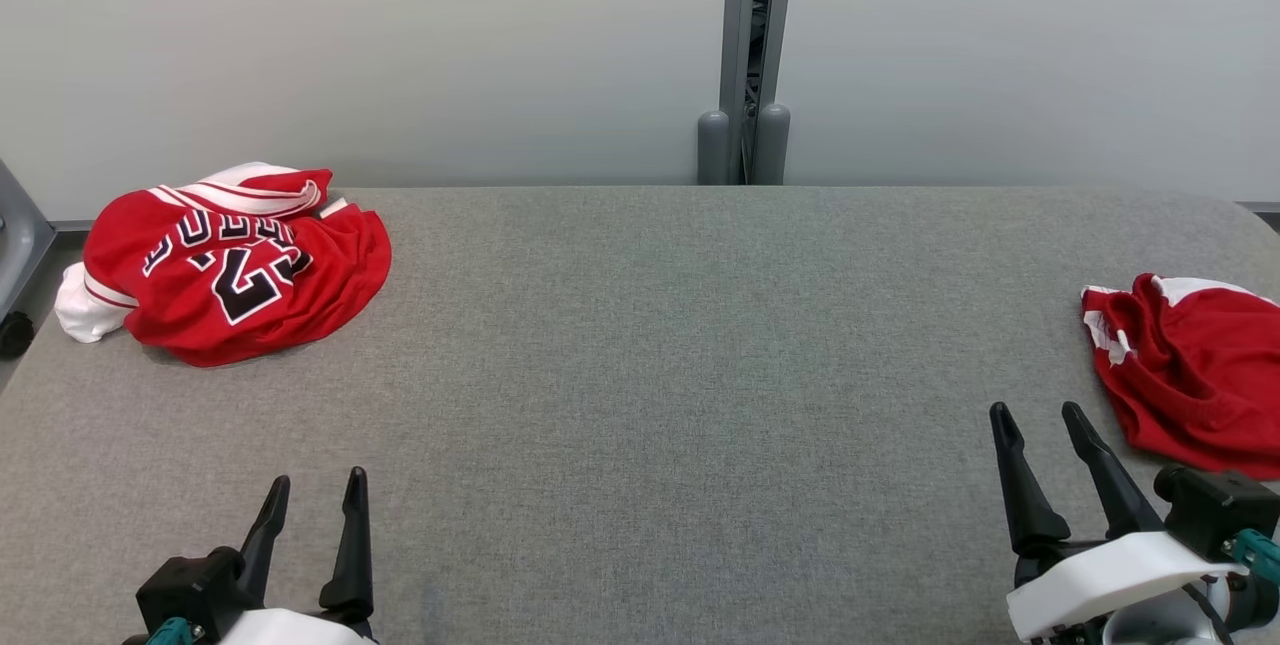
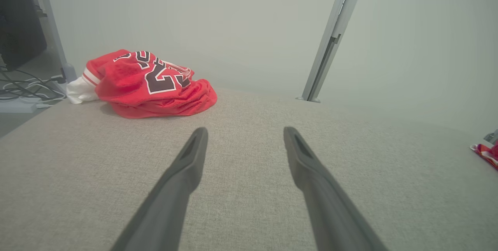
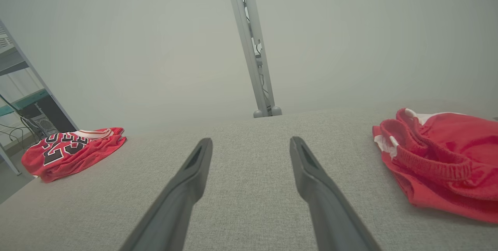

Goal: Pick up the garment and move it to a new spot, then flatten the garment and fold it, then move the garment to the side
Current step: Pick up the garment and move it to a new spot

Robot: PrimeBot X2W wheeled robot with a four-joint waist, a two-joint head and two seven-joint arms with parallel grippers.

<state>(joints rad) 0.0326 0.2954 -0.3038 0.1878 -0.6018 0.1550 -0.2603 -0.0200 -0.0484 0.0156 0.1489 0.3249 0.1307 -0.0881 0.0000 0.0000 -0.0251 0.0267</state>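
Both grippers hover over the grey fabric-covered table (image 1: 680,375) with nothing between their fingers. In the head view the left gripper (image 1: 317,477) sits at about 7 o'clock on the table, its two dark fingers spread apart and pointing toward 12 o'clock; its own wrist view shows the same left gripper (image 2: 245,130) with a wide gap of bare cloth between the fingers, touching no garment. The right gripper (image 1: 1036,410) sits at about 5 o'clock, fingers likewise spread and leaning slightly toward 11 o'clock; from its wrist the right gripper (image 3: 251,140) is seen parted just as wide, with only table surface between the tips. A crumpled red jersey (image 1: 230,270) with white trim and dark numbers lies at about 10 o'clock near the far left corner, well apart from both grippers, and it appears in the left wrist view (image 2: 151,87) at 11 o'clock. A bunched pair of red shorts (image 1: 1190,365) lies at 3 o'clock by the right edge, near the right gripper's fingers but not touching them (image 3: 443,161). A grey post (image 1: 745,55) stands behind the table at 12 o'clock against the pale wall (image 1: 400,45).
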